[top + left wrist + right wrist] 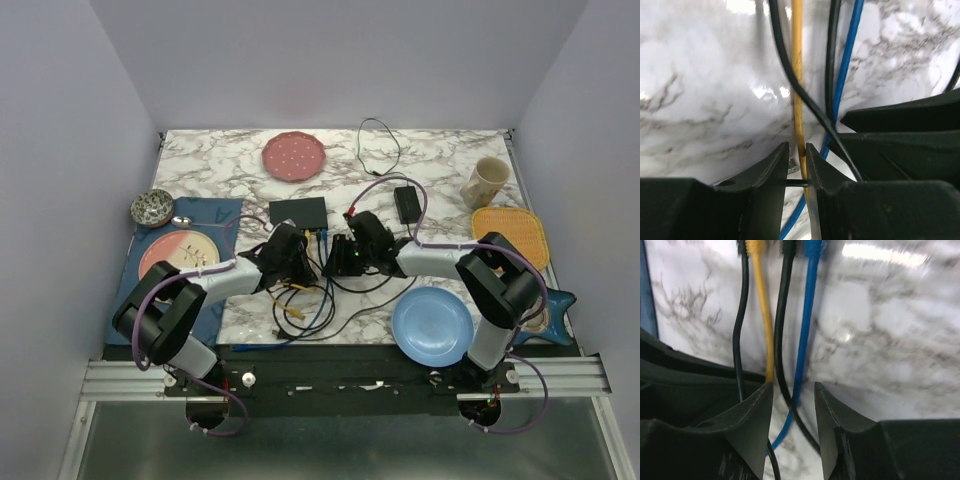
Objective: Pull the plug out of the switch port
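Observation:
The switch [297,211] is a flat black box at mid-table, with yellow, blue and black cables running from its near edge toward me. The plug boots show at the top of the right wrist view: a yellow plug [756,245], a blue plug [813,245] and two black ones. My left gripper [796,145] stands just in front of the switch, jaws narrowly apart around the yellow cable [797,75]. The cable rests against the right finger, with a gap on its left. My right gripper [793,384] is open beside it, with the blue cable [805,340] and a black cable between its fingers.
A black power brick [407,203] lies right of the switch. A pink plate [294,155] is behind it, and a cup [485,182] and a yellow mat [510,232] are at the right. A blue plate [432,325] is near right. A bowl [152,207] and a blue placemat [222,212] are at the left. Loose cable loops [300,300] lie in front.

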You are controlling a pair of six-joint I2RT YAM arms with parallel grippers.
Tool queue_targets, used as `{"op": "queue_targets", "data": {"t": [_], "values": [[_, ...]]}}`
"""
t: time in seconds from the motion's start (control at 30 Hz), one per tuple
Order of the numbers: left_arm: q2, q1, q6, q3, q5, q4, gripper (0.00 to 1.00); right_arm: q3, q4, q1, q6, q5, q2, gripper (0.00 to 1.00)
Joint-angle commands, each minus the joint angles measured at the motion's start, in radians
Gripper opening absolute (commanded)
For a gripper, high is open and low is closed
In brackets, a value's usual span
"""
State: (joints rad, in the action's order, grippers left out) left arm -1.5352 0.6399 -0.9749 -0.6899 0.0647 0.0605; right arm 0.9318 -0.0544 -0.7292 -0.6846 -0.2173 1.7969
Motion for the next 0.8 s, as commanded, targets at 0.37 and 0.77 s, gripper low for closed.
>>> {"op": "queue_targets", "data": {"t": [0.37, 0.77], "values": [[0.26, 0.023, 0.025, 0.052, -0.247, 0.33, 0.36, -0.151, 0.034, -0.067, -0.061, 0.12, -0.125, 0.49], [0.167, -0.137, 0.085, -0.341, -0.315, 0.389, 0.99, 0.044, 0.107, 0.119, -0.029, 0.081, -0.125, 0.75]]}}
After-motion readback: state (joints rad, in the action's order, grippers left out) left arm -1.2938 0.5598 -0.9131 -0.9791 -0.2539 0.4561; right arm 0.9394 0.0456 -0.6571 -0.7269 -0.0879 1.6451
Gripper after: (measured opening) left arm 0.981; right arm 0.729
